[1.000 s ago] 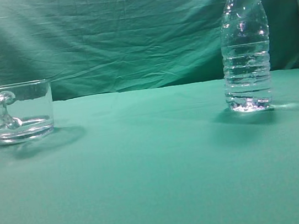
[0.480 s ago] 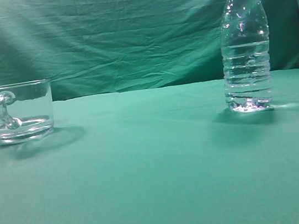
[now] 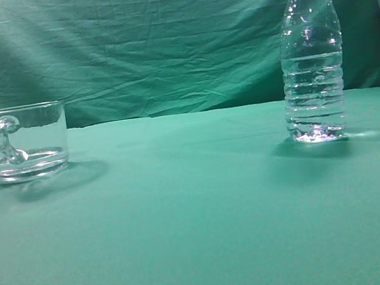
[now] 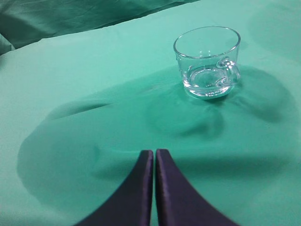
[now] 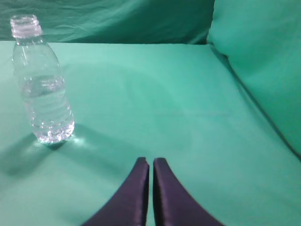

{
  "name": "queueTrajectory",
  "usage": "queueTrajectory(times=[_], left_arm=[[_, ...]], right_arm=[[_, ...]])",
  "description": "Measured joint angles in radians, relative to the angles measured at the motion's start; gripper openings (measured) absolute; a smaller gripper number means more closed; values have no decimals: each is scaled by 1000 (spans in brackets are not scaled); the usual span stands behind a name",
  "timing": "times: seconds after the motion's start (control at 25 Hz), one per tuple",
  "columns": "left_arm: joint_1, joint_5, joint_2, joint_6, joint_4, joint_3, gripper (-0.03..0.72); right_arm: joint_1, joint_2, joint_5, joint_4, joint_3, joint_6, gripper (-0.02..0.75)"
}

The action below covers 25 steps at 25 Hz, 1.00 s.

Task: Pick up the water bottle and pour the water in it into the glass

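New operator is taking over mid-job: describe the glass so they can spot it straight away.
Start from the green cloth covering the table and look to its left side in the exterior view. The glass stands there upright, far apart from the water bottle on the right. It is the short, wide clear mug with a rounded handle; the bottle is tall, ribbed and narrow-necked.

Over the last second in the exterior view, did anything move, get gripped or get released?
Nothing visibly changed. The water bottle stands upright on the right of the green cloth, the glass on the left, both untouched. No arm has entered the exterior view; the left gripper and right gripper show shut in the wrist views.
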State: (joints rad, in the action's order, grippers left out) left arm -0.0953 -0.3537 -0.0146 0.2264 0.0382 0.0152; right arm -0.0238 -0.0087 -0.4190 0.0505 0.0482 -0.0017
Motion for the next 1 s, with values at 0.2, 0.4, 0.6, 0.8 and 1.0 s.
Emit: queueTrajectory(times=[0.2, 0.4, 0.6, 0.8, 1.0], left_arm=[[0, 0, 0, 0, 0, 0, 0], [0, 0, 0, 0, 0, 0, 0], [0, 0, 0, 0, 0, 0, 0], [0, 0, 0, 0, 0, 0, 0], [0, 0, 0, 0, 0, 0, 0]], right_arm=[[0, -1, 46, 2, -73, 19, 0], [0, -1, 47, 6, -73, 3, 0], [0, -1, 47, 15, -73, -22, 0], [0, -1, 47, 22, -73, -11, 0], [0, -1, 47, 24, -73, -11, 0]])
